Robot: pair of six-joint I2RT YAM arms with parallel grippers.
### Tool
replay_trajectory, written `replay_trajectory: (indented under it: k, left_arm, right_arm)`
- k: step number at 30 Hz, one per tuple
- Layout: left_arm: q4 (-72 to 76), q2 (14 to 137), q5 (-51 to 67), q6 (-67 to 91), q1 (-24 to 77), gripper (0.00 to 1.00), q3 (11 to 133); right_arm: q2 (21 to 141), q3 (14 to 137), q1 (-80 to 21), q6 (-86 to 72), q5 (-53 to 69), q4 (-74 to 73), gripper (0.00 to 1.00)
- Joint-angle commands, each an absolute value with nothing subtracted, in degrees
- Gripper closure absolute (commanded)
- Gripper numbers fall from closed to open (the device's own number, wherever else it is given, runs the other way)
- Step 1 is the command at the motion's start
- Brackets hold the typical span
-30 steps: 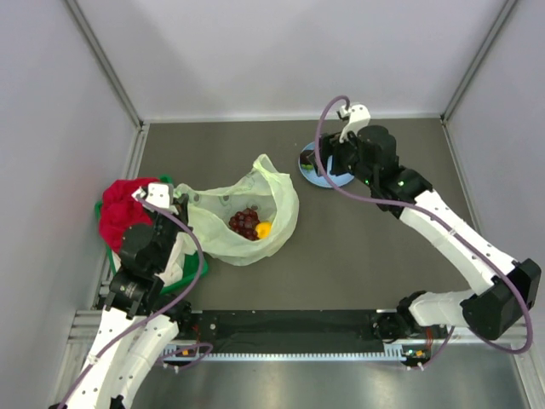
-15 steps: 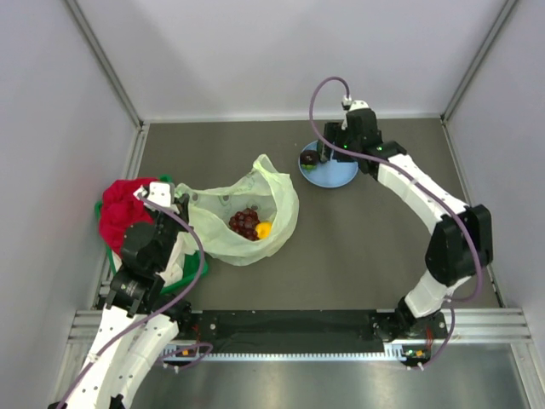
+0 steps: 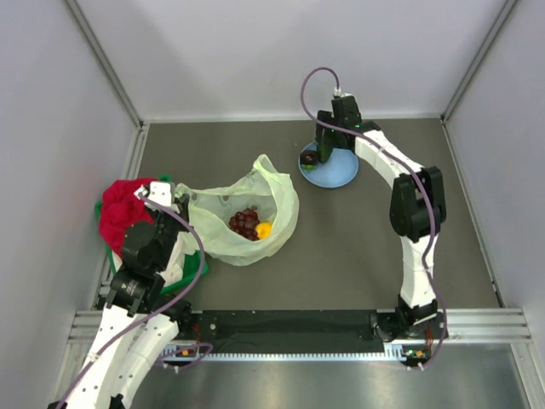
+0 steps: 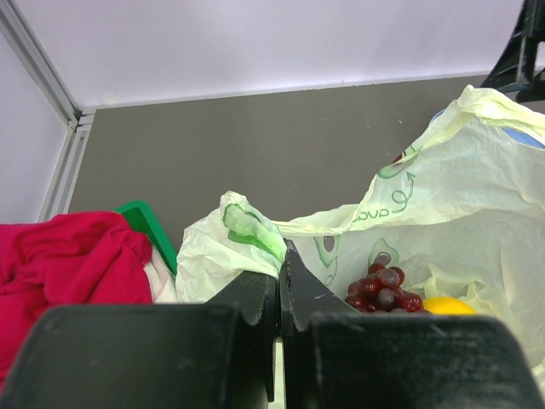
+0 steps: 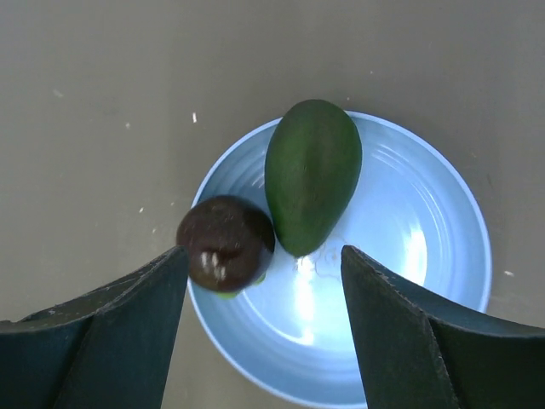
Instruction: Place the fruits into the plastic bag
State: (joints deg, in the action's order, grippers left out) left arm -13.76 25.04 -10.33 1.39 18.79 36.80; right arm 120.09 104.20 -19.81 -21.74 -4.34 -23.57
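The pale yellow-green plastic bag (image 3: 247, 217) lies open at centre left, with a dark red grape bunch (image 3: 243, 223) and an orange-yellow citrus (image 3: 264, 229) inside. My left gripper (image 4: 279, 260) is shut on the bag's (image 4: 443, 196) near-left rim, holding it up; grapes (image 4: 381, 288) and citrus (image 4: 449, 305) show beside the fingers. On the blue plate (image 5: 426, 256) lie a green avocado-like fruit (image 5: 312, 175) and a small dark fruit (image 5: 225, 243). My right gripper (image 5: 264, 260) hangs open above the plate (image 3: 342, 173), jaws wide either side of the two fruits, touching neither. The dark fruit (image 3: 312, 158) sits at the plate's left edge.
A green bin (image 3: 194, 266) holding a red cloth (image 3: 123, 209) and white cloth stands at the left, beside my left arm. The grey walls close in on the back, left and right. A black rail runs along the near edge (image 3: 289, 328).
My right arm has lowered its gripper towards the plate, turning it on the way. The left gripper and bag have not moved.
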Motion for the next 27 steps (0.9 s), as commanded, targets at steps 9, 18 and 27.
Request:
replay_trajectory:
  k: [9, 18, 27]
  left_arm:
    - [-11.3, 25.4, -11.1, 1.4, 18.5, 1.00, 37.3]
    - [-11.4, 25.5, -11.3, 1.3, 18.5, 1.00, 37.2]
    - [-11.4, 25.3, -11.3, 1.3, 18.5, 1.00, 37.2]
  right_arm:
    - [130.7, 113.6, -17.9, -25.0, -7.4, -24.3, 0.28]
    - [134.2, 114.0, -17.8, -25.6, -9.0, -22.3, 0.28]
    - [137.7, 116.2, -17.8, -26.6, -10.0, -21.4, 0.28]
